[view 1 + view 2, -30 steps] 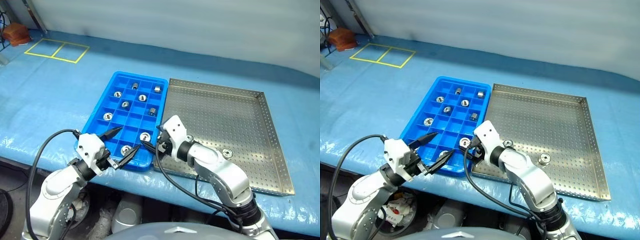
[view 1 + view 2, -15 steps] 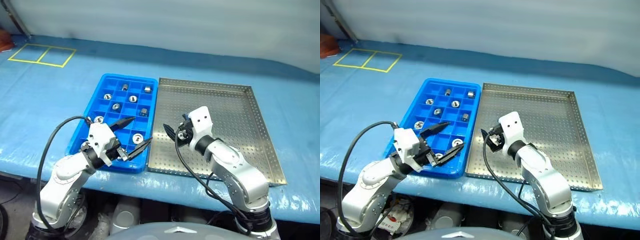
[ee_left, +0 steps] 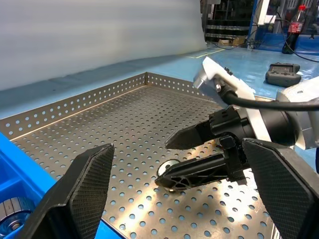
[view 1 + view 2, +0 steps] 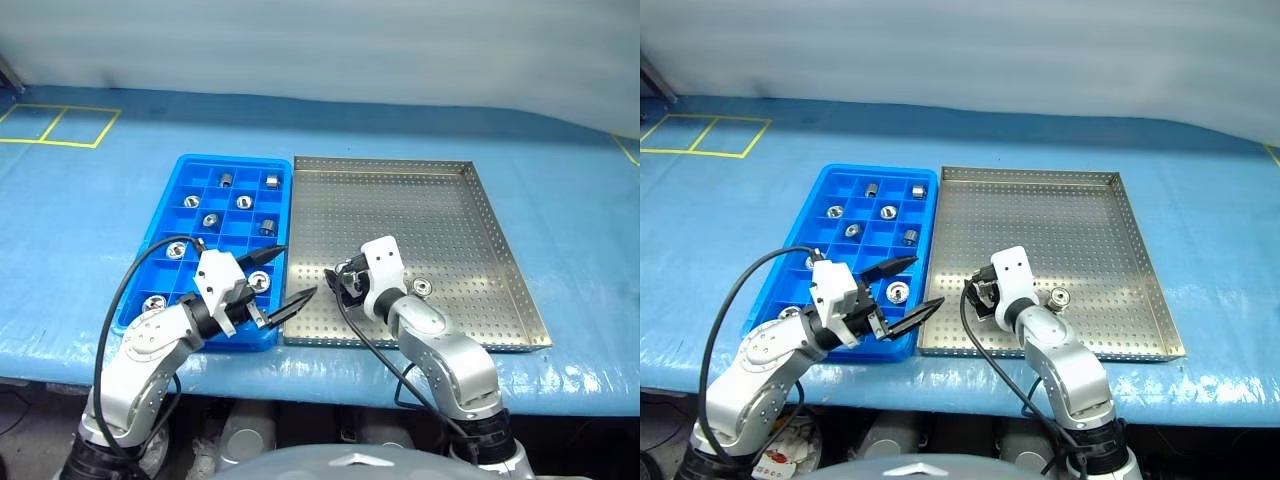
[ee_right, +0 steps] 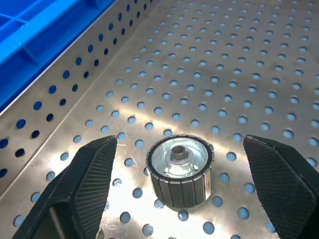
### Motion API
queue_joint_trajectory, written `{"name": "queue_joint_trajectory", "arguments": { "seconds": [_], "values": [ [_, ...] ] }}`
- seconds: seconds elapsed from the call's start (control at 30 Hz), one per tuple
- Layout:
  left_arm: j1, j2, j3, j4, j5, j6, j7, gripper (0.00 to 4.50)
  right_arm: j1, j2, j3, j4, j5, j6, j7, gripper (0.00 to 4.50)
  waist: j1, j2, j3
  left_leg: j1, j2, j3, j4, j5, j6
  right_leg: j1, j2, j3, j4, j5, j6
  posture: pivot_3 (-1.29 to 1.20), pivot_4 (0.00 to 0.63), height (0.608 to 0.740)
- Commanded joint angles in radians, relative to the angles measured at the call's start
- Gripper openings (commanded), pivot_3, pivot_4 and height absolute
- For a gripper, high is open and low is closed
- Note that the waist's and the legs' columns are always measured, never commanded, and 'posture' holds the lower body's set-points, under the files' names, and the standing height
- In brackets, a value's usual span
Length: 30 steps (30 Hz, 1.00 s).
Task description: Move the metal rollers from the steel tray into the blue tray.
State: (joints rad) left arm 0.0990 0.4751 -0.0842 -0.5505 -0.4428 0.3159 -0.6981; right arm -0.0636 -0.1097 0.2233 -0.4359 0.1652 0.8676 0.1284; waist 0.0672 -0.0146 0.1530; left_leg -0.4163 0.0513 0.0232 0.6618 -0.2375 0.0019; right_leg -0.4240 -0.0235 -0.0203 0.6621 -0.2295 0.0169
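Note:
The blue tray lies to the left of the steel tray, side by side. Several metal rollers sit in the blue tray's compartments. My right gripper hangs low over the steel tray's front left part, open, its fingers on either side of one roller that stands on the perforated floor, untouched. Another roller stands to its right. My left gripper is open and holds nothing, above the blue tray's front right corner, pointing toward the right gripper.
Both trays rest on a table under a blue plastic sheet. Yellow tape squares mark the far left. The steel tray's raised perforated rim runs between the two trays.
The camera has swung right. My right gripper has left the blue tray's edge and come down over a roller in the steel tray. The left gripper drifted slightly toward the steel tray.

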Motion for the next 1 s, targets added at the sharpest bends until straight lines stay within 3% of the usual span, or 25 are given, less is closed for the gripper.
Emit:
{"name": "queue_joint_trajectory", "arguments": {
  "seconds": [0.03,0.13,0.33,0.63,1.0],
  "values": [
    [0.007,-0.004,0.014,-0.012,-0.011,-0.023,-0.004,4.50,0.003,0.004,0.005,0.010,-0.006,-0.047,0.009,4.26,0.000,0.000,0.000,0.000,0.000,0.000,0.000,0.000,0.000,0.000,0.000,0.000,0.000,0.000,0.000,0.18,0.150,0.740],
    [0.015,-0.009,0.011,-0.009,-0.008,-0.029,-0.003,4.50,0.011,-0.003,0.010,0.013,-0.009,-0.062,0.015,3.66,0.000,0.000,0.000,0.000,0.000,0.000,0.000,0.000,0.000,0.000,0.000,0.002,0.000,0.000,0.000,0.18,0.150,0.740],
    [0.020,-0.024,0.002,0.002,-0.004,-0.045,-0.002,4.50,-0.004,-0.012,0.003,-0.017,-0.010,-0.054,0.017,1.73,0.001,0.000,0.000,0.001,0.000,0.001,0.000,0.000,0.000,-0.001,0.000,0.003,0.000,0.001,0.001,0.19,0.150,0.740],
    [0.065,-0.053,0.044,-0.005,0.017,-0.094,0.051,4.50,-0.197,-0.022,-0.005,-0.066,-0.010,-0.005,0.039,1.70,0.006,0.000,0.000,0.001,0.000,0.001,-0.001,0.000,0.000,-0.002,0.001,0.005,0.000,0.001,0.002,0.30,0.150,0.740],
    [0.246,-0.095,0.132,-0.119,0.050,-0.143,0.183,4.50,-0.403,0.024,0.069,0.137,-0.019,-0.083,0.126,1.70,0.072,0.000,0.001,0.000,0.000,0.000,-0.005,0.000,0.000,-0.003,0.001,0.004,-0.001,0.002,0.004,0.52,0.150,0.740]
  ]
}}
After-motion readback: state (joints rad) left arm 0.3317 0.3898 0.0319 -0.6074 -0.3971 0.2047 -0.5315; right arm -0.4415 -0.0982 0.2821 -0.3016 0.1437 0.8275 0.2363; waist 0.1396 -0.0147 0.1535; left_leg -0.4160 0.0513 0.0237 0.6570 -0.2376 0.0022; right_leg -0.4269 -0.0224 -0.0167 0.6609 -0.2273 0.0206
